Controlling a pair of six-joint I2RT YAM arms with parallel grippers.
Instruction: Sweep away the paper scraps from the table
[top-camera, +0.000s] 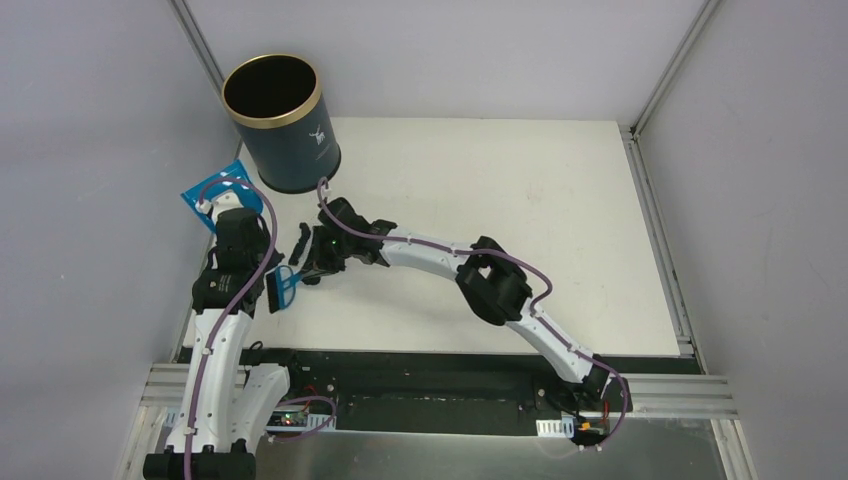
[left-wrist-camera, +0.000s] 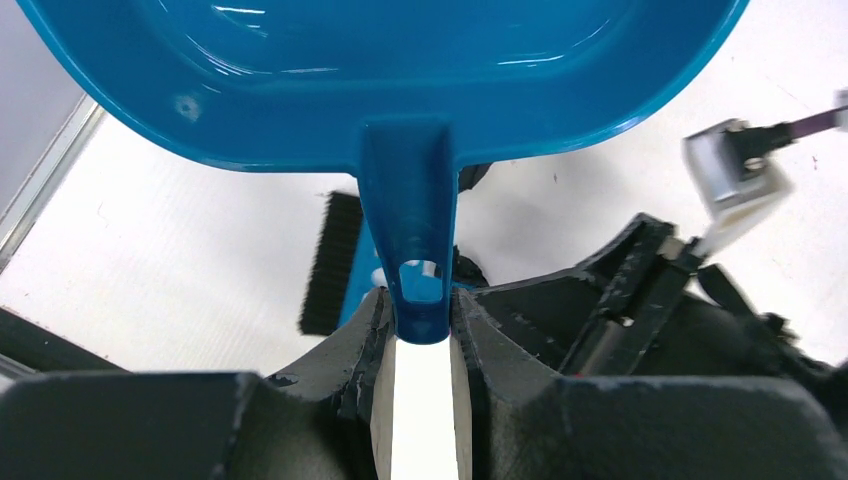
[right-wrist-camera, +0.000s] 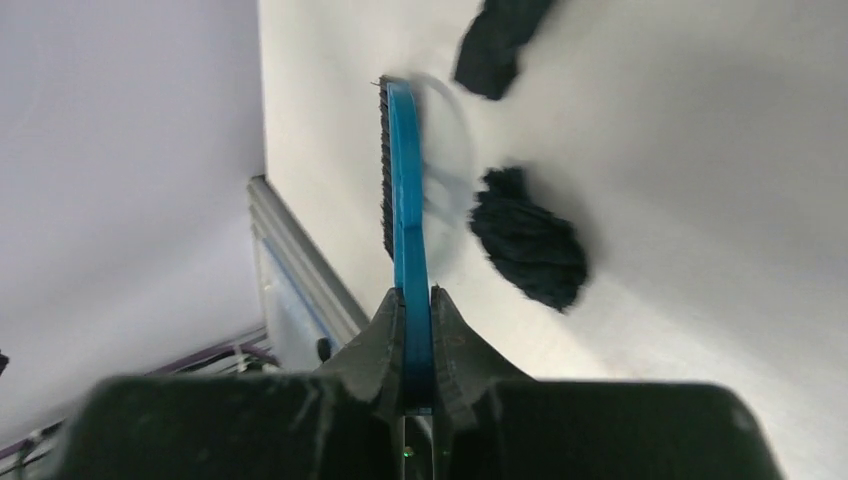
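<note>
Near side of the bin (top-camera: 280, 120), over the white surface (top-camera: 500, 200), both of my hands are engaged.

1. My left hand (left-wrist-camera: 421, 322) is closed on the handle end of the blue dustpan (left-wrist-camera: 400, 80). The fingers (left-wrist-camera: 365, 340) press the handle from both sides, with only its width between them. From above, the dustpan sits just left of the bin's base, at the left edge of the surface. Its pan end points away from my bases. I cannot tell whether its lip touches the surface.

2. My right hand (right-wrist-camera: 410, 335) is clamped nearly fully shut on the thin blue handle of the brush (right-wrist-camera: 405, 200). The black bristles face left in the right wrist view. The brush is on my side of the bin, slightly left of it, between my two hands.

3. Paper scraps (right-wrist-camera: 530, 250): two dark crumpled bits rest on the surface just beside the brush, on the side away from its bristles. They lie apart from each other on my side of the bin. Their colour reads as black or dark blue; I cannot tell which.
</note>
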